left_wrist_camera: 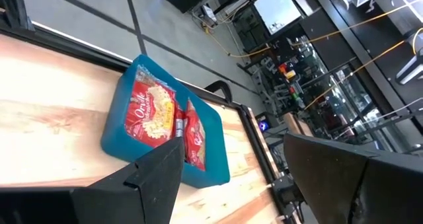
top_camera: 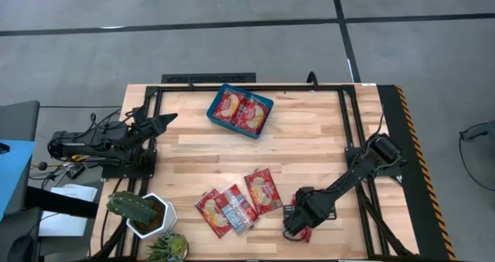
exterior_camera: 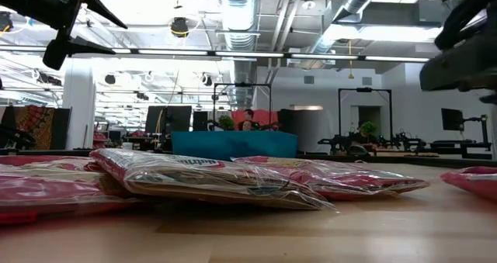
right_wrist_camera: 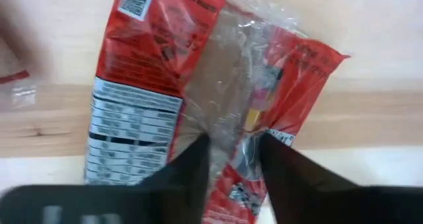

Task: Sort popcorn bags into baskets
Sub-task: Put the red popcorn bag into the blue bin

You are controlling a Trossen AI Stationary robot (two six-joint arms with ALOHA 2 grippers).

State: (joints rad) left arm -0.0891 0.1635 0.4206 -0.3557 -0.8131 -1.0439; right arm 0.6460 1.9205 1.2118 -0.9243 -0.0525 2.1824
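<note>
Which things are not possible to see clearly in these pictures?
- High view: the popcorn bag under the right end effector is mostly covered by the arm.
- Low view: the teal basket interior is hidden by its wall and the bags in front.
- Left wrist view: the left end effector fingers' rear parts are cut off by the edge.
- Right wrist view: bag print blurred.

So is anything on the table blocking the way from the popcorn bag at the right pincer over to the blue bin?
Nothing visible does. The right pincer is at a popcorn bag; bare wood lies between it and the teal bin.
</note>
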